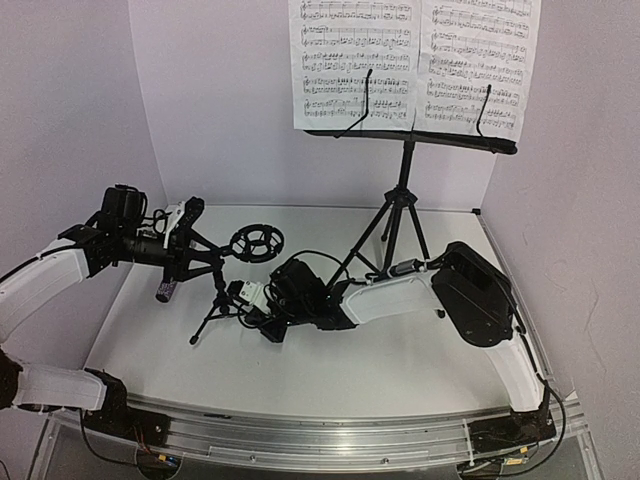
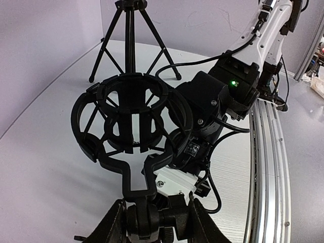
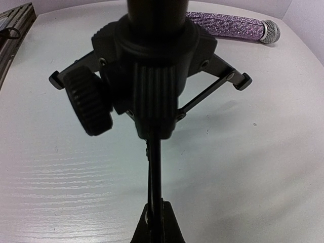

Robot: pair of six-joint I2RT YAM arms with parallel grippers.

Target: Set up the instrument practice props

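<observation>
Black and small, the mic stand (image 1: 218, 290) is held at two places. The left fingers (image 1: 200, 262) sit one on each side of its swivel neck and clamp it just under the ring (image 2: 129, 119), which stands directly ahead of them, open side up and with nothing in it. The right fingers (image 3: 153, 223) are pressed together on one thin leg (image 3: 154, 167) of the tripod, low down; the stand's hub and its knob rise straight ahead of them and fill most of the right wrist view. Whether all the leg tips touch the desk (image 3: 253, 177) I cannot tell. The purple mic (image 3: 228, 25) lies flat on the desk beyond the hub, well ahead of the right fingers and off to their right, its mesh head (image 3: 271, 32) pointing further right; no fingers touch it, and from above it lies just below the left fingers, apart from them. The music stand (image 1: 400, 210) stands upright far beyond both pairs of fingers, behind the ring, with two pages (image 1: 355, 65) side by side on its tray (image 1: 420, 140).
</observation>
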